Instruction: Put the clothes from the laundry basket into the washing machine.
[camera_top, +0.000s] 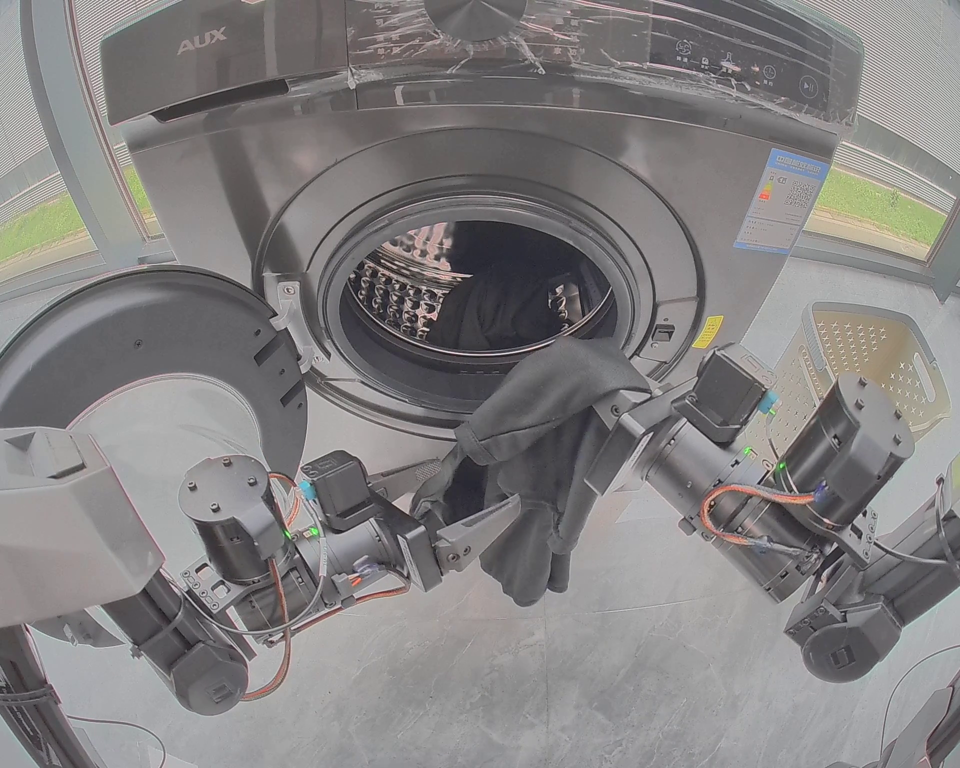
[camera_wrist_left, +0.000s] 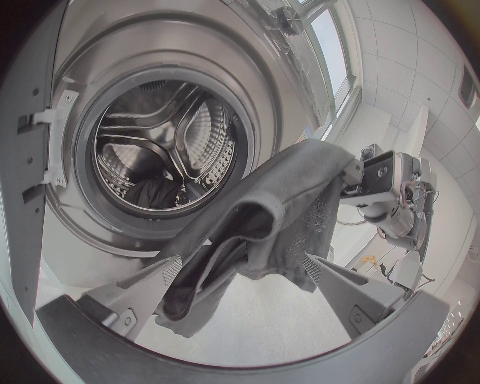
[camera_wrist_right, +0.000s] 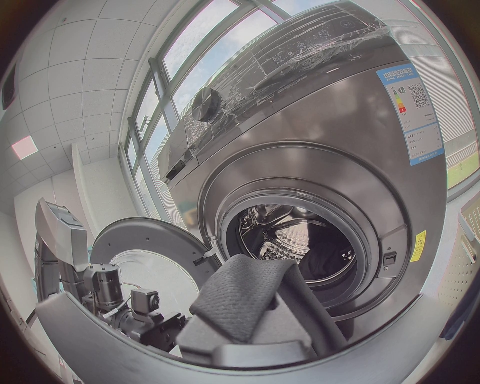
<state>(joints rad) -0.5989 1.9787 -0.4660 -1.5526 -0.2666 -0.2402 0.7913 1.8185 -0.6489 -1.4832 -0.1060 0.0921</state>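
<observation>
We hold a dark grey garment (camera_top: 545, 420) before the open mouth of the washer (camera_top: 600, 170), hanging from our right claw. The right claw (camera_top: 612, 405) is clamped on the garment's upper edge, just below the opening's right rim. From there the cloth sags down and left, hanging between the widely spread fingers (camera_wrist_left: 150, 285) of the left claw (camera_wrist_left: 241, 262), which sits lower and nearer. Black clothes (camera_top: 500, 300) lie inside the drum (camera_top: 400, 290). The door (camera_top: 150, 340) stands swung open at left. A pale basket (camera_top: 870, 350) sits on the floor (camera_top: 600, 680) at right, beside the washer, partly hidden behind our right arm.
</observation>
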